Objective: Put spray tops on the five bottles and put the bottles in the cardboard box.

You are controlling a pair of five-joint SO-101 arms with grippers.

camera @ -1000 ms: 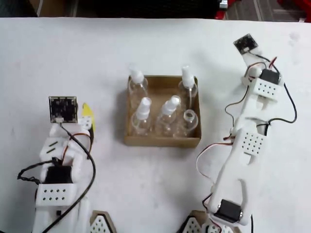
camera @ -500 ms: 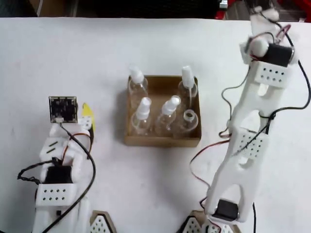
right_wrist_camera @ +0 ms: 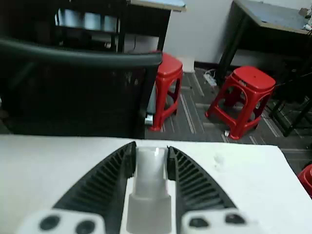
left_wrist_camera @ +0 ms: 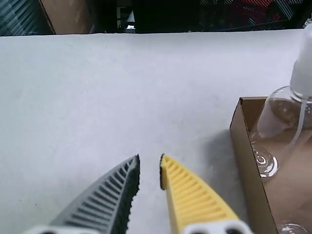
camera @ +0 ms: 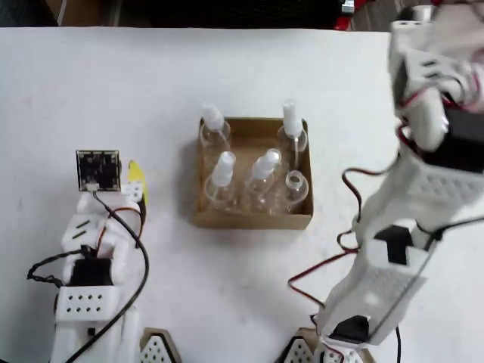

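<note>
**Right arm (camera: 412,197) lifted high since a second ago, spray top (right_wrist_camera: 147,187) in the jaws**

Swings up and outward over the last second, from low beside the box to raised over the table's far right corner. No change on the left side.

Nearest: left gripper (left_wrist_camera: 149,163), parked low over bare table (camera: 113,91). Grey and yellow fingers almost together with a thin gap between, gripping nothing. Well apart from the cardboard box (camera: 253,220), on the left arm's side of it.

Next out: near row of the box. Two capped bottles (camera: 221,178), then at the right-arm end the one open bottle (camera: 293,184), upright, neck bare, mouth up.

Far row: two more far-row bottles (camera: 214,130), both capped and upright.

Farthest: right gripper (right_wrist_camera: 150,146), aimed past the far table edge toward the room. Black jaws clamped on the sides of the spray top. Long axis of the top along the fingers, wider collar toward the palm, narrow end toward the tips.

Key relation, as a judgement: open neck nearer, lower, and toward the left arm's side of these jaws. Calls for drawing the gripper back and turning it until the top's axis matches the upright neck. Right arm closer to that corner and already loaded.
</note>
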